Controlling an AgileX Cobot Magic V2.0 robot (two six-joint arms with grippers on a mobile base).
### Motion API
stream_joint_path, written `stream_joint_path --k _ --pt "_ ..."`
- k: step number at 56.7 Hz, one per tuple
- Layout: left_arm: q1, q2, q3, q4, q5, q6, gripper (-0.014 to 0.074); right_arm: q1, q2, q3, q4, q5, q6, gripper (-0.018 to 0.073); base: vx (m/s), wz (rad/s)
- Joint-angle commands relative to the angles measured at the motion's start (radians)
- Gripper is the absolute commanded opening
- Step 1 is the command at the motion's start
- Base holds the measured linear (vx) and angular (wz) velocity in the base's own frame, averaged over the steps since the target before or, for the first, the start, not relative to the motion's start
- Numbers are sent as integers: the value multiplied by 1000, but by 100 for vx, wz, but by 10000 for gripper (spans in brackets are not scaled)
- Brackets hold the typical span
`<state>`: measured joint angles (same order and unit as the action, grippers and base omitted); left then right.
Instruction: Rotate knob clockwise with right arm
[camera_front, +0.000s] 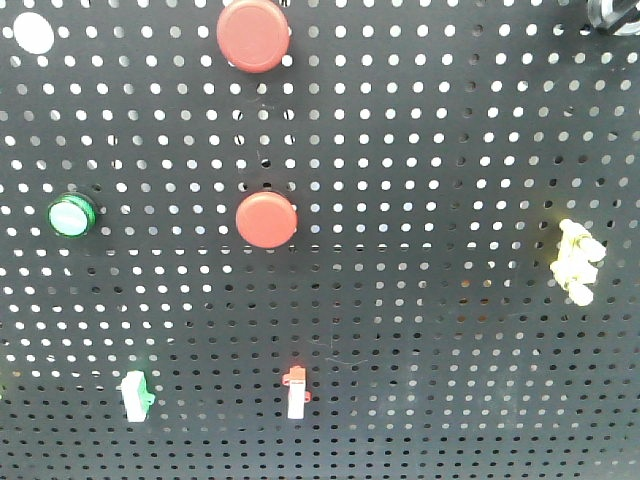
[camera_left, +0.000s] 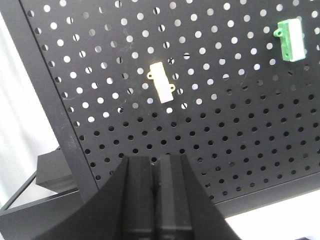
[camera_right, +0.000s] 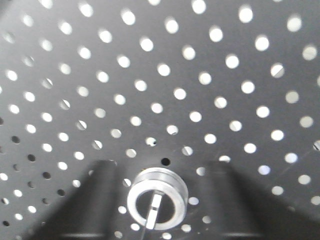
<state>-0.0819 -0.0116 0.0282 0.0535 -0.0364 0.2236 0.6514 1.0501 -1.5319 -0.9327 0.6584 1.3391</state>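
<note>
The knob (camera_right: 156, 205) shows close up in the right wrist view: a silver ring around a black centre with a pale stripe, set in the black pegboard (camera_right: 200, 100). My right gripper (camera_right: 165, 172) is open. Its blurred dark fingers (camera_right: 95, 200) stand one on each side of the knob, apart from it. My left gripper (camera_left: 156, 165) is shut and empty, pointing at the lower part of the pegboard. In the front view a dark shape (camera_front: 610, 15) sits at the top right corner; I cannot tell what it is.
The front view shows two red discs (camera_front: 253, 35) (camera_front: 266, 219), a green-rimmed button (camera_front: 72, 215), a white disc (camera_front: 33, 32), a yellowish part (camera_front: 577, 262), and green (camera_front: 135, 394) and red (camera_front: 296, 391) switches. The left wrist view shows a cream switch (camera_left: 161, 82), a green switch (camera_left: 291, 40) and the board's frame (camera_left: 50, 100).
</note>
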Motion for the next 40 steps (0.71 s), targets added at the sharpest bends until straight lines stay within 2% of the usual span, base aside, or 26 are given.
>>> stream_joint_path --k 1,8,12,18,24,26,30,40 --pt "-8 -17 33 -5 -76 -4 -6 -6 -40 -23 -8 -61 -47 526 0 0" --pt "-8 -17 33 -5 -76 -4 -6 -6 -75 -23 45 2 -184 484 0 0" --pt "-8 -17 33 -5 -76 -4 -6 -6 -105 -23 96 73 -344 414 0 0" --pt "-8 -17 33 -5 -76 -4 -6 -6 -143 -23 186 185 -659 239 0 0" --pt "-8 -17 33 -5 -76 -4 -6 -6 -172 -23 291 301 -948 -9 0 0" --pt "-8 -17 33 -5 -76 -4 -6 -6 -184 -20 336 320 -1025 -14 0 0" --pt "-8 -17 33 -5 -76 -4 -6 -6 -224 26 391 287 -1093 -13 0 0" --pt "-8 -17 33 -5 -76 -4 -6 -6 -371 327 414 62 -1090 -8 0 0"
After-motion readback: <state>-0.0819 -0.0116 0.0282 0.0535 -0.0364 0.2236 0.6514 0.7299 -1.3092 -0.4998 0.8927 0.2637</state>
